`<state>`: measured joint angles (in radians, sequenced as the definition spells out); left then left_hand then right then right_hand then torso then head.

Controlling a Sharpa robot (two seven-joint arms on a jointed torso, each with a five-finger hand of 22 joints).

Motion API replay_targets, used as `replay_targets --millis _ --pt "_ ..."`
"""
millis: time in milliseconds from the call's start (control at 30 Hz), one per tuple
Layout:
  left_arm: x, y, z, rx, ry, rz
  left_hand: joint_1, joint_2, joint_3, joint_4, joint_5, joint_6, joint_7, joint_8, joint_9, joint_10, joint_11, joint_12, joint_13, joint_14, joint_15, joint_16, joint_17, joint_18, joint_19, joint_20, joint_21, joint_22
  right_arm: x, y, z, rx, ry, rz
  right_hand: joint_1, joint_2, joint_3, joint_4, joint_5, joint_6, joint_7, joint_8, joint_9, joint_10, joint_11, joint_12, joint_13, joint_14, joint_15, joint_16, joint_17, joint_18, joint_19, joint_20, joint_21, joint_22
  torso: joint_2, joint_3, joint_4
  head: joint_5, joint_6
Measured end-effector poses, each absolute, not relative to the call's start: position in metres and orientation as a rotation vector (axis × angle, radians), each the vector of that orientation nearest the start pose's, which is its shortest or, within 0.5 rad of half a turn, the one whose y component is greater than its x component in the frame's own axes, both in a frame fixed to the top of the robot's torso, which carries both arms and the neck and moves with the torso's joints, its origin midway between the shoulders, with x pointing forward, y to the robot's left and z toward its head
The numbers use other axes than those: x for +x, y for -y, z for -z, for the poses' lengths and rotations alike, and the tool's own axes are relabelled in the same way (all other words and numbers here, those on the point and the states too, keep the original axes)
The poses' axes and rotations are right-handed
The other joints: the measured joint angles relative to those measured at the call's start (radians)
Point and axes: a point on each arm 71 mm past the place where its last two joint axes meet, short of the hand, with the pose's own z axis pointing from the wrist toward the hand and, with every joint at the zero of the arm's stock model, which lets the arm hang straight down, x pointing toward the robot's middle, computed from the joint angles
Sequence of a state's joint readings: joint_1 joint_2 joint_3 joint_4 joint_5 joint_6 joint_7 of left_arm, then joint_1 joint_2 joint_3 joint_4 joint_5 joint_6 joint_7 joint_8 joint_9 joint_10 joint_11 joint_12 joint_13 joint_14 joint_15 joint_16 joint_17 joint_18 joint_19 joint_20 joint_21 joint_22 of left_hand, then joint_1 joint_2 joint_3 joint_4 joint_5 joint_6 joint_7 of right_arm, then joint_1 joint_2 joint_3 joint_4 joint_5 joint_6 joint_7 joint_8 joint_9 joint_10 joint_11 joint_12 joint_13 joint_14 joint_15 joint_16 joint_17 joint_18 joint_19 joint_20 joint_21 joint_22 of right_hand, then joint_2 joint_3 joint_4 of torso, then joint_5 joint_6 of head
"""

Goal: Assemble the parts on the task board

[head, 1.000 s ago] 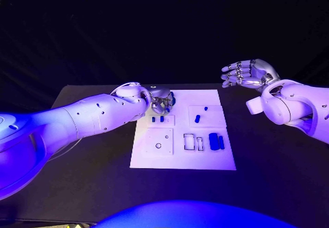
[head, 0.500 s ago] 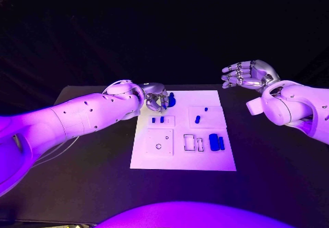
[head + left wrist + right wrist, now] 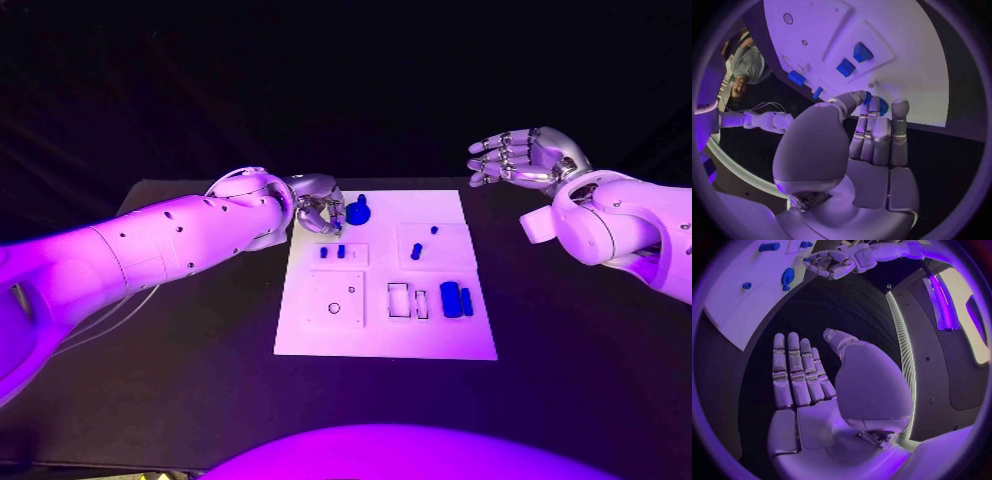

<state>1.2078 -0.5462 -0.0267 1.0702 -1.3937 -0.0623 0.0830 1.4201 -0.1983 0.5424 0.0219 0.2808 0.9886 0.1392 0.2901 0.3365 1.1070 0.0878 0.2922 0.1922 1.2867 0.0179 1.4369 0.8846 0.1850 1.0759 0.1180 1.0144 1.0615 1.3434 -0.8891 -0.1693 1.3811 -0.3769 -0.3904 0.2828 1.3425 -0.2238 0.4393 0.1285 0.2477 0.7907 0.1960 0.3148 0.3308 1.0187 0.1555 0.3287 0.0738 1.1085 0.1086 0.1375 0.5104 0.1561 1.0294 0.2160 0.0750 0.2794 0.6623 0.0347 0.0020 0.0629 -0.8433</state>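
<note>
Black table (image 3: 173, 380), dark room behind. White task board (image 3: 387, 335) sits mid-table.

Left arm (image 3: 144, 245) reaches in from 9 o'clock to the board's far left corner. Right arm (image 3: 620, 230) is parked off the board at 3 o'clock.

Left hand (image 3: 320, 205): fingers curled down, pinching a small blue peg just beside a rounded blue part (image 3: 358, 211) at the board's 11 o'clock. Right hand (image 3: 526, 155): raised, palm open, fingers loosely bent and apart, holding nothing.

Other blue parts: two small pegs (image 3: 332, 252) in the left recess, two pegs (image 3: 415, 251) right of them, two long pieces (image 3: 456, 299) at the board's 3 o'clock.

Step, my read: holding a small blue peg beside the rounded part, early in the assembly. Next move is to align the peg over its socket.

View differences: left wrist view shows thumb and finger (image 3: 861, 100) pinching the small peg, the rounded part behind them, other fingers straight and pressed together. Right wrist view shows the right hand's fingers (image 3: 792, 370) straight and side by side, palm bare.
</note>
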Motion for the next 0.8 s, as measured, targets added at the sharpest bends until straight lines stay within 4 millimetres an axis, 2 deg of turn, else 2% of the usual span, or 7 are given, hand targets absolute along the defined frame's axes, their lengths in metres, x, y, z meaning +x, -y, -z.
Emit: replay_targets --millis 800 --pt "0.556 -0.1708 0.2189 0.24 -1.905 0.67 0.0 0.0 0.0 0.0 0.0 0.0 0.0 0.0 0.0 0.0 0.0 -0.012 0.0 0.0 0.0 0.0 -0.001 0.0 0.0 0.0 0.0 0.0 0.5207 0.2795 0.1587 0.737 -1.478 -1.11 0.0 0.0 0.0 0.0 0.0 0.004 0.003 0.0 0.0 0.0 0.0 0.0 0.0 0.005 -0.005 0.0 0.0 0.0 0.0 0.0 0.0 -0.001 -0.001 0.0012 -0.0012 0.002 -0.003"
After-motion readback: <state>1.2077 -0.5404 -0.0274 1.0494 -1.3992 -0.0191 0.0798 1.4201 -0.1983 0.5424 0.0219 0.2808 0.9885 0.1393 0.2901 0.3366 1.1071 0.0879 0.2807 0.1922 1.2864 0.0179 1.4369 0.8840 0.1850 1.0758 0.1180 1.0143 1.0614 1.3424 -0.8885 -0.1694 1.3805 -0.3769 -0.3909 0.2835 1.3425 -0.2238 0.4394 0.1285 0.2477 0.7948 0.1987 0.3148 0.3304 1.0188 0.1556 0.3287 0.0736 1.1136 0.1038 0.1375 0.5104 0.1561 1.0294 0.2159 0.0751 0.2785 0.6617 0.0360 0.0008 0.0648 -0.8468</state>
